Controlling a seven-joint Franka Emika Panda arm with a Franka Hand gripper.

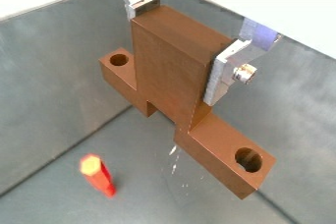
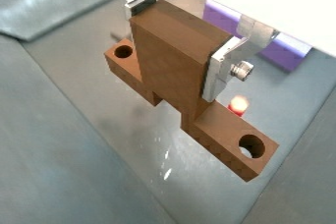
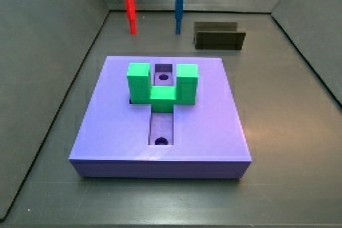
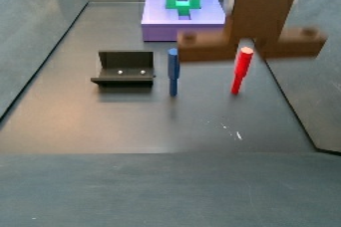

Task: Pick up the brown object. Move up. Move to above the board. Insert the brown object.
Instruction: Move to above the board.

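Note:
The brown object (image 1: 178,76) is a wood-brown bar with a round hole at each end and an upright block on its middle. In both wrist views my gripper (image 1: 184,36) (image 2: 182,36) is shut on that upright block, with a silver finger (image 1: 226,71) on each side. In a side view the brown object (image 4: 260,17) hangs above the floor, just over the red peg (image 4: 242,69), with the gripper cut off at the frame's edge. The lavender board (image 3: 127,112) with its green U-shaped block (image 3: 163,82) lies apart from it, and also shows in the other side view (image 4: 160,24).
A thin red peg (image 3: 131,14) and a blue peg (image 3: 179,14) stand upright beside a dark olive open box (image 3: 221,38). The box (image 4: 127,70) and the blue peg (image 4: 173,70) stand between the board and the bin's near end. Grey walls ring the floor.

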